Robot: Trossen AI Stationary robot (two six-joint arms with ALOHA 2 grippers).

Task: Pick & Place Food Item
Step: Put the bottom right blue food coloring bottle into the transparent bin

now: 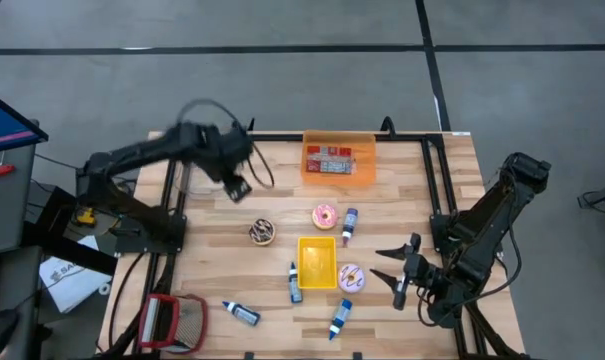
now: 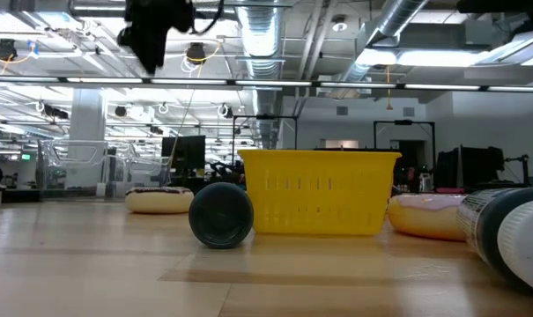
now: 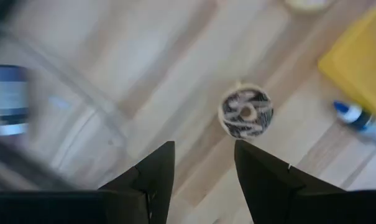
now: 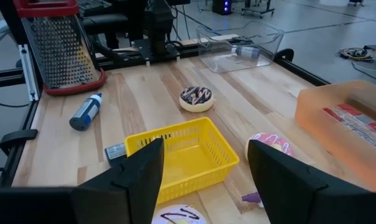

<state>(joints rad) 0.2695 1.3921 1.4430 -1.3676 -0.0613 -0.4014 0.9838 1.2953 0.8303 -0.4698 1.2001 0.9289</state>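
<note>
High view: left gripper [image 1: 235, 187] hangs above the table [image 1: 212, 290] near its left edge, toward the far side, fingers part open with nothing between them. Chocolate donut [image 1: 262, 232] lies flat just inboard of it, apart from everything. Right gripper [image 1: 400, 272] waits inside the right edge, spread wide and empty. Orange bin [image 1: 337, 160] at the far edge holds a red-and-white packet. Yellow basket [image 1: 316, 262] mid-table looks empty; pink donut [image 1: 325, 215] and a white-iced donut [image 1: 350, 277] sit just outside it, small bottles [image 1: 295, 283] scattered around.

Low view: basket wall reads as open mesh; nothing visible inside. One donut to either side of it.

Left wrist view: donut [image 3: 246, 112] is ahead of the fingertips [image 3: 163, 163], not between them.

Right wrist view: a clear tub [image 4: 237, 46] at the far corner holds something small, can't tell what.

My read: the donut is light, likely a stiff toy, glaze maybe slick. Pinch across the ring from above, one finger in the hole or both on the outer rim.
</note>
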